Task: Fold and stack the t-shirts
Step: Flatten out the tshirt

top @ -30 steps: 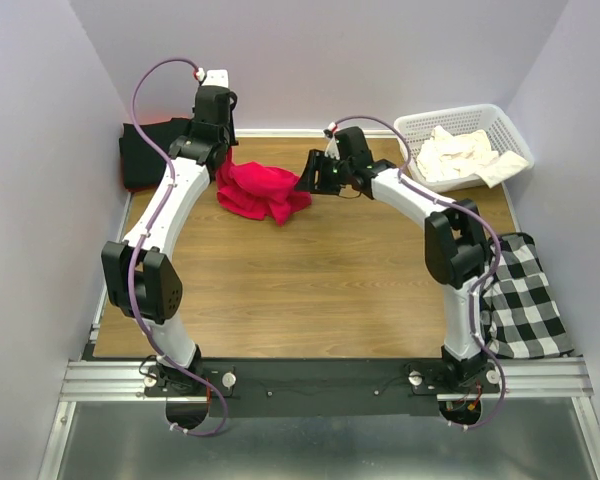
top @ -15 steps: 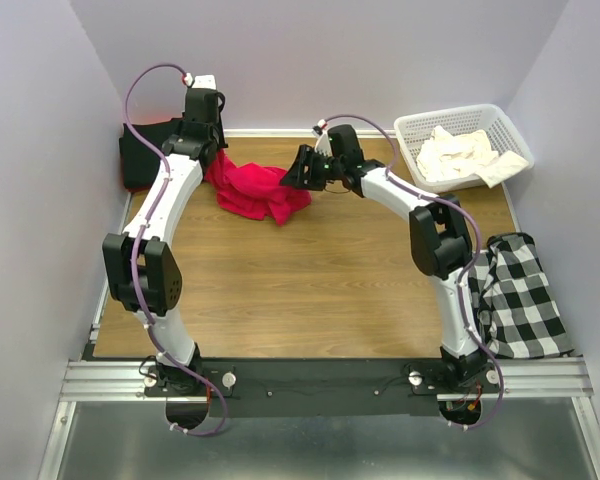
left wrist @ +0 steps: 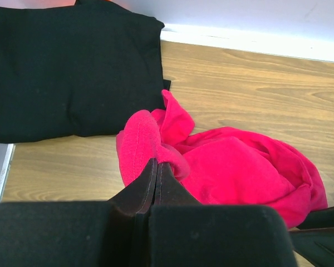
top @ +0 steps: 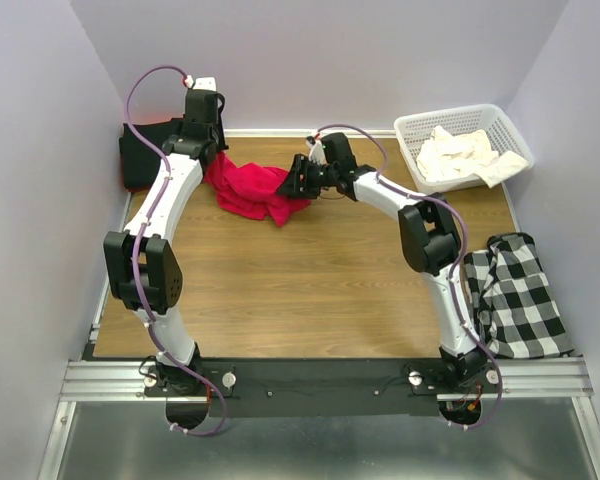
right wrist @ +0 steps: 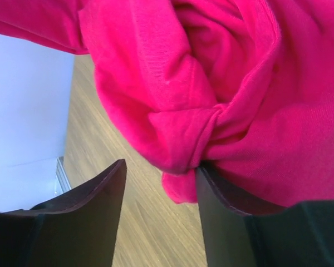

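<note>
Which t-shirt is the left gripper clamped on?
The crumpled crimson-red fabric t-shirt; the left gripper pinches its edge. The folded black t-shirt lies beside it, the cream-white t-shirt in the white plastic basket.

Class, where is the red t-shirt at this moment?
In the top view the red t-shirt lies crumpled at the far side of the table, left of centre, beside the black t-shirt, pinched by the left gripper.

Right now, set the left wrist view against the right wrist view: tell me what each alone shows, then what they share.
Left wrist only: the black t-shirt lying flat and the left gripper shut on a fold of the red t-shirt. Right wrist only: the right gripper open, a twisted bunch of that shirt between its fingers. Both: the red t-shirt and the wooden table.
</note>
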Robot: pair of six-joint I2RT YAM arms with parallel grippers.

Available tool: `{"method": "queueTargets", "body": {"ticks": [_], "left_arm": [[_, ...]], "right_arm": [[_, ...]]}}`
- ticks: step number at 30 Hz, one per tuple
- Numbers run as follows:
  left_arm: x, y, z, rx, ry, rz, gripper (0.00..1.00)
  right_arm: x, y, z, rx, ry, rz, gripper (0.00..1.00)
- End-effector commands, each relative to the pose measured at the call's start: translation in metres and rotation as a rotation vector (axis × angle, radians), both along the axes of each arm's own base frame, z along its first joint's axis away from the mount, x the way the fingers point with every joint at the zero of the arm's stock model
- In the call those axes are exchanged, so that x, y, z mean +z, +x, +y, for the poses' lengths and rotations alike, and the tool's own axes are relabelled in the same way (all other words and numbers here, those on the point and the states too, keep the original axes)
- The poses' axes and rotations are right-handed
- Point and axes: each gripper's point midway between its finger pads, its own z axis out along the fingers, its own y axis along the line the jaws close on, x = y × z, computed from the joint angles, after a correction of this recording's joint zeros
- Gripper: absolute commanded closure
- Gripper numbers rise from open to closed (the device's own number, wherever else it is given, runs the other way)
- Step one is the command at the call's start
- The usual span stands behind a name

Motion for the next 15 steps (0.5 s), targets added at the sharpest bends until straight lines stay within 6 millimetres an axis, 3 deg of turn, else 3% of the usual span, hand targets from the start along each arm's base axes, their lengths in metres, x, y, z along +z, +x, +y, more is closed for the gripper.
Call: {"method": "queueTargets", "body": {"ticks": [1, 3, 4, 6, 7, 8, 12, 13, 15], "left_arm": [[-0.005, -0.001, 0.001, -0.01, -0.02, 0.006, 1.0], [-0.005, -0.001, 0.001, -0.008, -0.021, 0.005, 1.0], [-0.005, -0.002, 0.002, -0.008, -0.019, 0.006, 1.0], [-0.006, -0.002, 0.003, -0.007, -0.018, 0.007, 1.0], [-0.005, -0.002, 0.003, -0.007, -0.019, 0.004, 1.0], [-0.005, -0.003, 0.004, -0.004, -0.02, 0.004, 1.0], [-0.001, -0.004, 0.007, -0.001, -0.017, -0.005, 1.0], [0.003, -0.005, 0.008, 0.001, -0.014, -0.011, 1.0], [0.01, -0.005, 0.011, 0.006, -0.007, -0.021, 1.0]], "right_arm": [[0.001, -0.001, 0.014, 0.045, 0.032, -0.01, 0.45], [-0.001, -0.001, 0.014, 0.045, 0.031, -0.007, 0.54], [0.001, 0.0, 0.014, 0.044, 0.032, -0.013, 0.67], [0.004, 0.0, 0.013, 0.04, 0.028, -0.023, 0.8], [0.006, 0.0, 0.012, 0.036, 0.025, -0.027, 0.93], [0.005, 0.0, 0.01, 0.027, 0.016, -0.029, 0.97], [0.018, -0.003, 0.002, 0.004, -0.006, -0.068, 0.99], [0.038, -0.003, -0.002, -0.005, 0.003, -0.103, 0.99], [0.042, -0.005, -0.011, -0.035, -0.037, -0.131, 0.99]]}}
